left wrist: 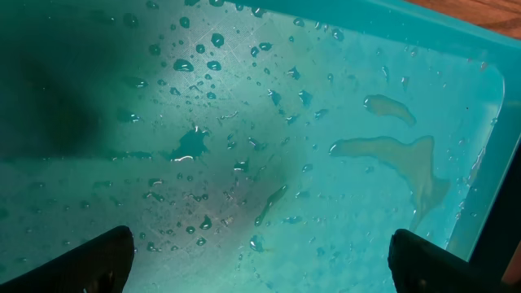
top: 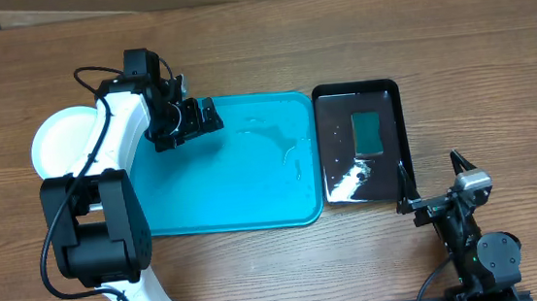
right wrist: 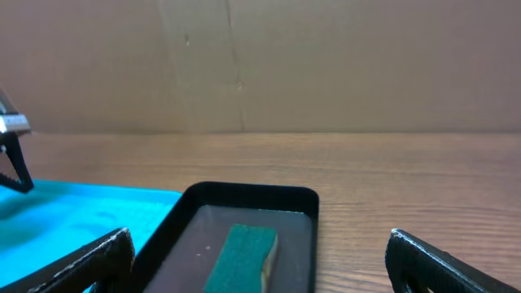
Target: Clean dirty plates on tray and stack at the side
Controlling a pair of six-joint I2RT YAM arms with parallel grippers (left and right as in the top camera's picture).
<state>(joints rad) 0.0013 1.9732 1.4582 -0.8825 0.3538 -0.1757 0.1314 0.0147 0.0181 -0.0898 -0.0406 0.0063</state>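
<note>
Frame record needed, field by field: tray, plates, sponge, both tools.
tray: turquoise tray, wet, no plates on it
plates: white plate left of the tray, partly hidden by the arm; how many are stacked cannot be told
black tray: black tray beside the turquoise one, holding a green sponge
left tool: left tool open, empty, over the tray's far left part
right tool: right tool open, empty, by the black tray's near corner

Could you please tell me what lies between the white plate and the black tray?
The overhead view shows the wet blue tray there, with the left gripper open above its far-left corner.
</note>
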